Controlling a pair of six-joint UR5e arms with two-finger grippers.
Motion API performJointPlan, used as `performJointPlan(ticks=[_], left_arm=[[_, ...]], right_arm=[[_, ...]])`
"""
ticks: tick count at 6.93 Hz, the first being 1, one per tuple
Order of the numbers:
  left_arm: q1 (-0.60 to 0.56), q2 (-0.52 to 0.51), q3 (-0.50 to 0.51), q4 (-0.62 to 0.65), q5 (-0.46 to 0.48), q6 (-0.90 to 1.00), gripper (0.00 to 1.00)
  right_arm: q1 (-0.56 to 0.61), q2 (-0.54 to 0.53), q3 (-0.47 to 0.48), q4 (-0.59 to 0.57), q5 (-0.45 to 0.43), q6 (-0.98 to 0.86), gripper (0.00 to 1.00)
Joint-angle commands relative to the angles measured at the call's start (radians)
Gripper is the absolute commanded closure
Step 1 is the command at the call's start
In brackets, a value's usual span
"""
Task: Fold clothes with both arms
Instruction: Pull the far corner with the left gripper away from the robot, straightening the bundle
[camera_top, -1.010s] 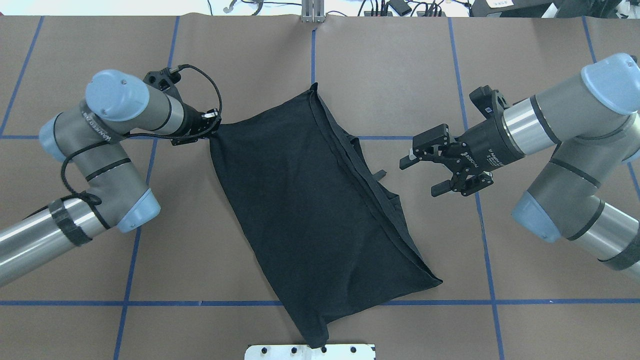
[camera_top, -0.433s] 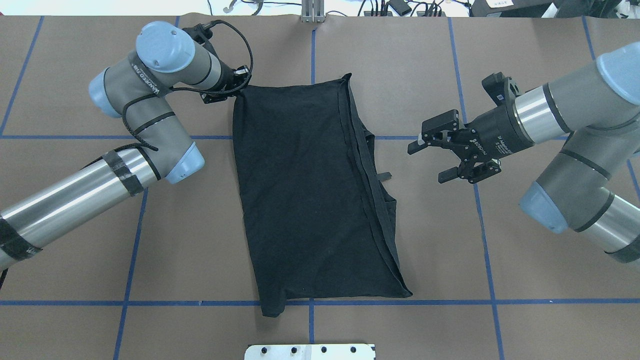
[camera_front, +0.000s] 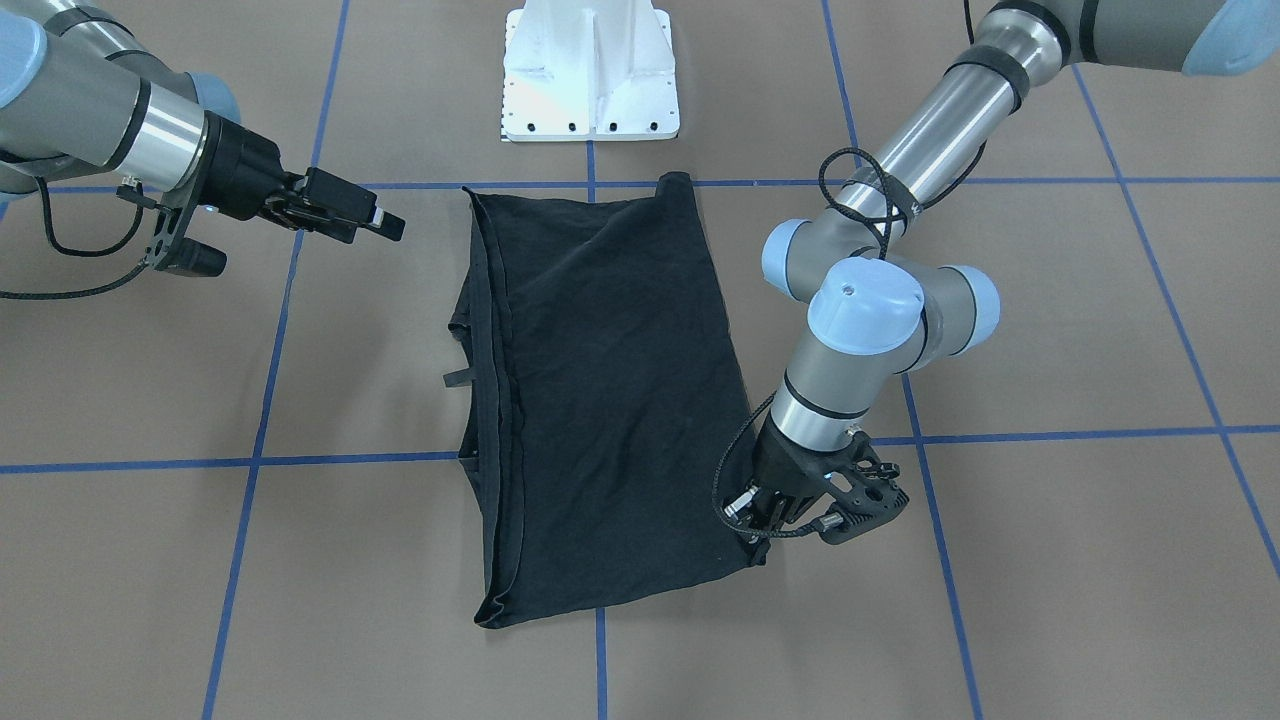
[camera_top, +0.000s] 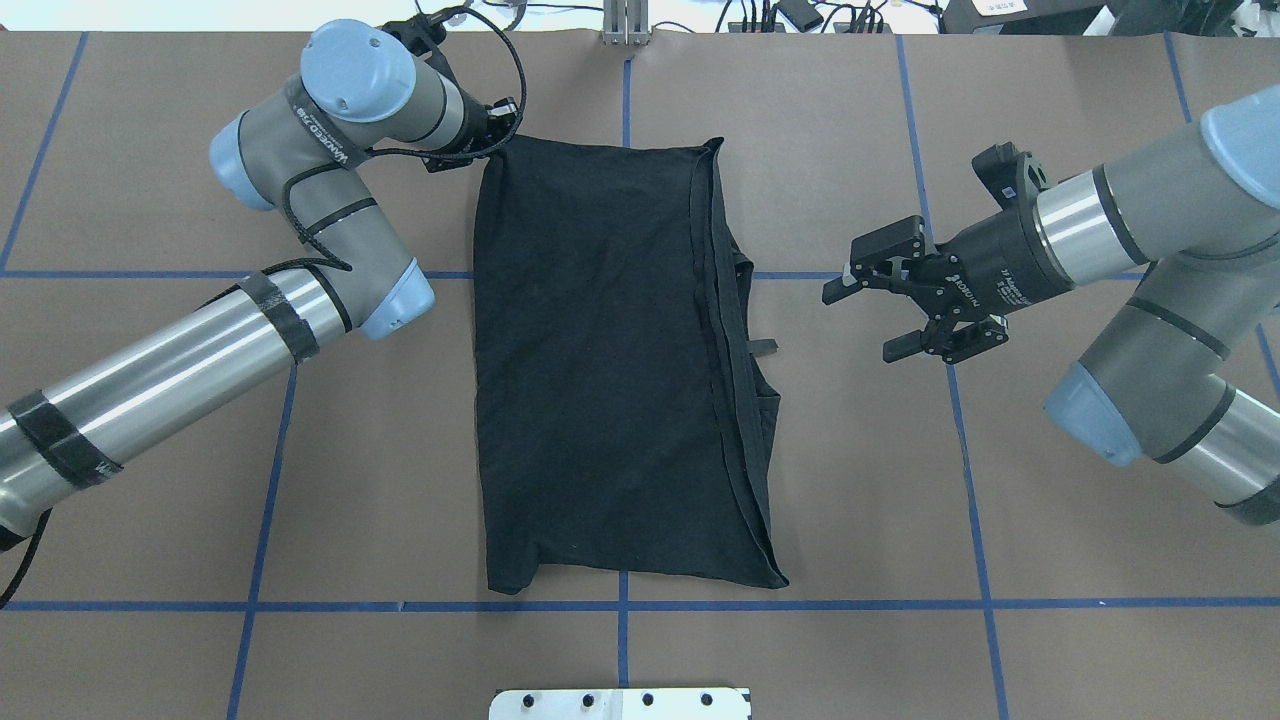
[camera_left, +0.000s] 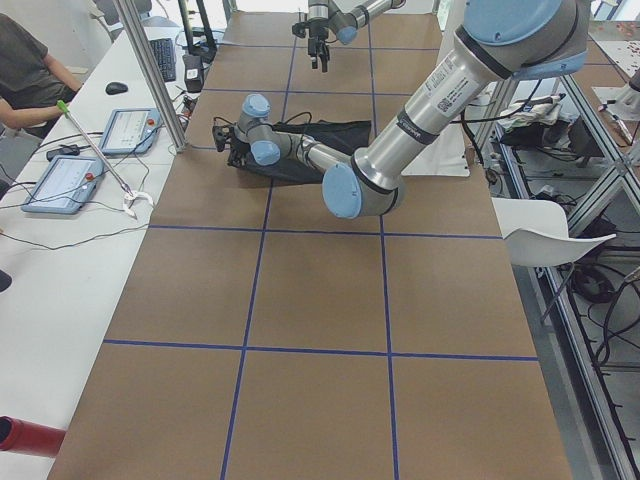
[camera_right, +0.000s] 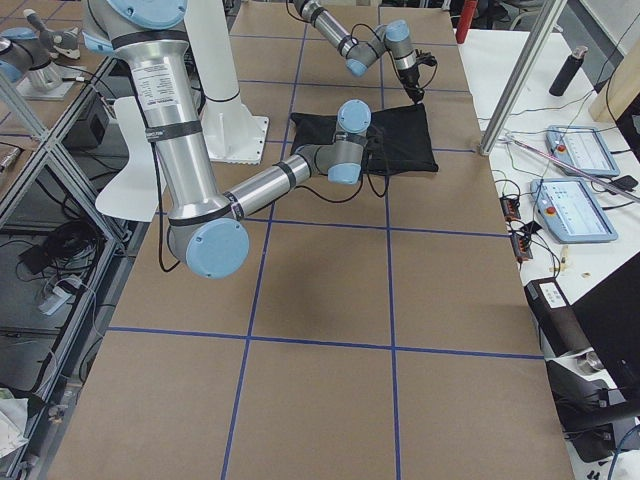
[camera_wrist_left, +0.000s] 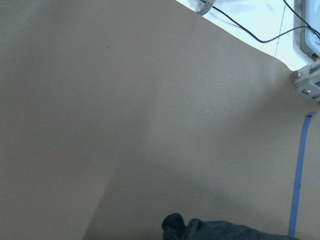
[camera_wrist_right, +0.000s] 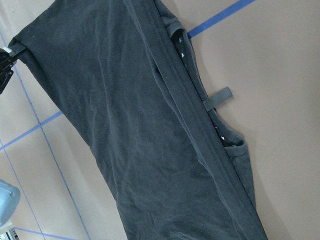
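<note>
The folded black cloth T-shirt is lying on the brown papered table, long axis running near to far, the small black left gripper apparently pinching its far corner and the right gripper hovering wide open off the opposite edge.

Left arm & right arm: fat silver-grey tubes w/ light-blue round caps and black bands. Thin black cable loops out just behind the left gripper; white letters on the grey part there. Right gripper is black w/ tiny white writing behind its fingers.
</note>
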Motion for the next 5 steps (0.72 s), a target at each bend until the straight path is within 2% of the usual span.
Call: performJointPlan(ticks=[1, 2, 3, 4, 5], left_arm=[[0.001, -0.052, 0.069, -0.038, 0.003, 0.003, 1.0], [0.002, -0.063, 0.129, -0.129, 0.003, 0.003, 1.0], [-0.001, -0.065, 0.139, -0.139, 0.003, 0.014, 1.0], [-0.007, -0.065, 0.133, -0.147, 0.001, 0.026, 0.65], [-0.013, -0.068, 0.101, -0.145, 0.0, 0.066, 0.01]], right_arm=[[-0.001, -0.001, -0.008, -0.003, -0.011, 0.0, 0.0], [-0.001, -0.001, -0.008, -0.003, -0.011, 0.0, 0.0], [-0.001, -0.001, -0.007, -0.003, -0.011, -0.002, 0.0], [-0.001, -0.001, -0.008, -0.001, -0.013, -0.003, 0.0], [-0.001, -0.001, -0.005, -0.001, -0.013, -0.027, 0.0]])
